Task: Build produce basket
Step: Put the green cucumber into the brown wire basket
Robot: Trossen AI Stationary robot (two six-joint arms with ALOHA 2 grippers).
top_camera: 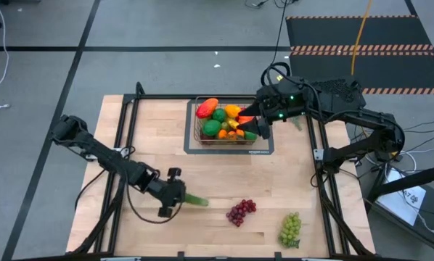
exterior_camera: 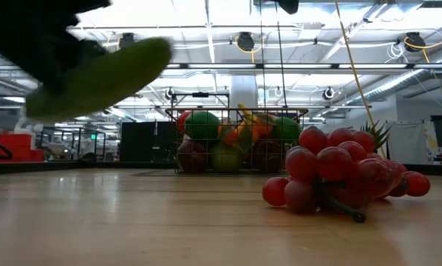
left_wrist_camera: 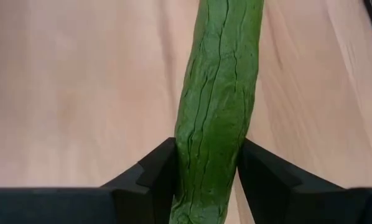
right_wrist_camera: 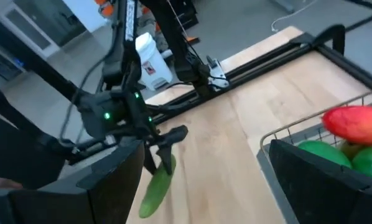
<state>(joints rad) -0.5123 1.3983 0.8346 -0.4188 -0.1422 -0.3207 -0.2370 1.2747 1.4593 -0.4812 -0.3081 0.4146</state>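
Observation:
My left gripper (top_camera: 175, 196) is over the near left part of the table, shut on a green cucumber (left_wrist_camera: 220, 93), which is off the wood in the low view (exterior_camera: 95, 77). The wire basket (top_camera: 196, 138) stands at the far middle, holding a red mango, green and orange fruits. My right gripper (top_camera: 253, 125) hovers open at the basket's right side, with nothing between its fingers. Purple grapes (top_camera: 240, 211) and green grapes (top_camera: 290, 228) lie on the near right of the table. My left gripper pinches the cucumber near one end (left_wrist_camera: 204, 180) between its two fingers (left_wrist_camera: 158, 171). The fingers slant down from the table's left, and the cucumber runs across them, sticking out ahead toward the table's right. It hangs tilted, free end higher, clear of the table.
The basket stands on a dark mat (top_camera: 264, 148). A black frame rail (top_camera: 323, 163) runs along the table's sides. The bare wood between the cucumber and the basket (top_camera: 166, 152) is open.

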